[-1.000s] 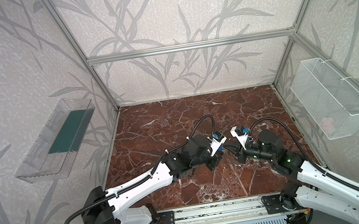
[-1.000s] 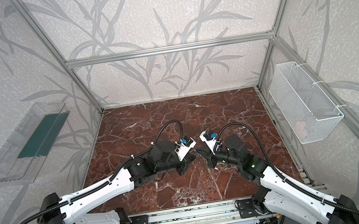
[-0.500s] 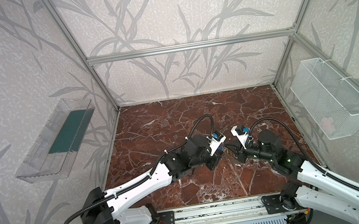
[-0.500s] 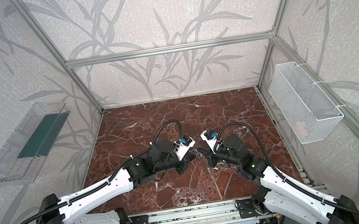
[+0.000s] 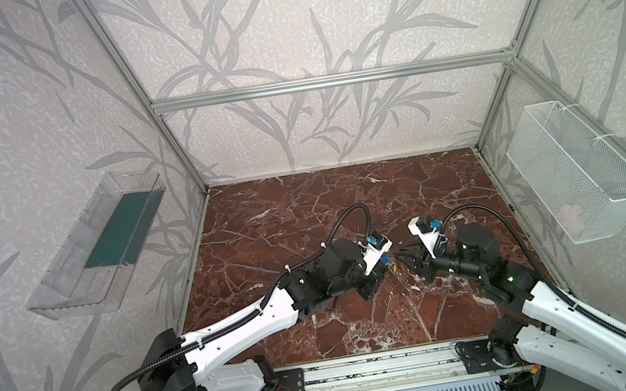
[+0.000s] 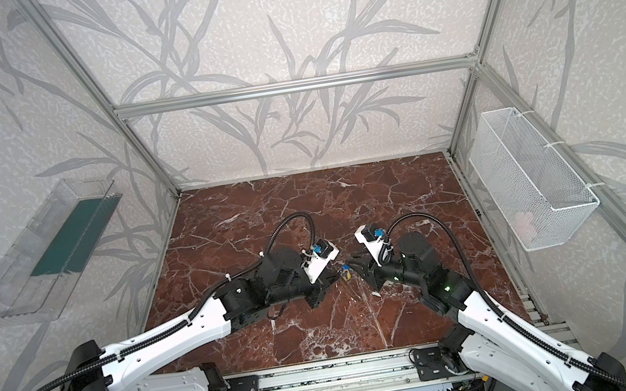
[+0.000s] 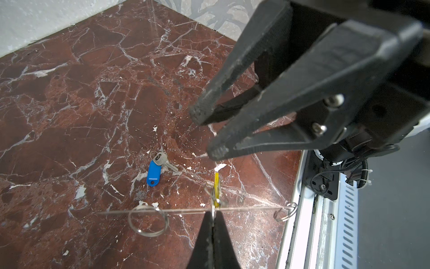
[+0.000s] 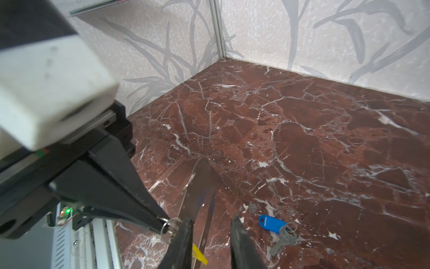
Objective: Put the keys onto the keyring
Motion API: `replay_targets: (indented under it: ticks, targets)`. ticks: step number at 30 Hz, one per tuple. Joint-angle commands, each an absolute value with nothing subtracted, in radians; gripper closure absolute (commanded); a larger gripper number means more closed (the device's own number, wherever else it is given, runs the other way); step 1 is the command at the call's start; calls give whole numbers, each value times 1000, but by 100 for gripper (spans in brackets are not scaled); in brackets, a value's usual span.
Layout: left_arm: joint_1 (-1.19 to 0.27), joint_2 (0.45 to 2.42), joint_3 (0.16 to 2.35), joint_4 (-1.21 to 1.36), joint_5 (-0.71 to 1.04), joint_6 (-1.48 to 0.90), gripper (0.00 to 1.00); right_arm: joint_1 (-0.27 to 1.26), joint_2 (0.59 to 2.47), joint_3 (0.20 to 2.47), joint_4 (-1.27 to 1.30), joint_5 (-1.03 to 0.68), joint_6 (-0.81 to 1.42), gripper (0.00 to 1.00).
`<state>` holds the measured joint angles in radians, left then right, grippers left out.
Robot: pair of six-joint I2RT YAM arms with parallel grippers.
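Note:
My left gripper is shut on the keyring, pinching a small split ring at the plate's edge. The keyring is a thin flat plate held above the floor and shows edge-on in the left wrist view, with a wire ring hanging from it. The yellow key hangs at the pinched ring. The blue key lies on the marble floor. My right gripper faces the left one, open, with nothing between its fingers.
A white wire basket hangs on the right wall and a clear tray on the left wall. The metal rail runs along the front edge. Both grippers meet over the floor's front middle.
The right gripper's jaws have parted; a second ago they were shut. Both arms stay nearly where they were.

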<state>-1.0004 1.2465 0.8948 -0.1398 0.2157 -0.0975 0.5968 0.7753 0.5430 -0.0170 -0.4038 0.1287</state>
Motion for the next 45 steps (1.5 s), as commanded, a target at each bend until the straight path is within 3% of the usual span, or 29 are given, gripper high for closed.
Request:
replay_targets:
  ticks: [1, 6, 19, 34, 45]
  targets:
    - [-1001, 1213, 885, -90, 234, -101, 100, 594, 771, 569, -30, -502, 112, 69]
    - [-1000, 1203, 875, -71, 248, -101, 100, 594, 785, 566, -20, -545, 108, 74]
    - [-1000, 1198, 881, -66, 275, -92, 100, 593, 818, 570, -3, -587, 107, 75]
    - [-999, 1201, 881, -63, 292, -91, 100, 594, 822, 581, 0, -595, 109, 100]
    - [-1000, 1189, 870, -59, 278, -93, 100, 590, 815, 575, -3, -547, 122, 100]
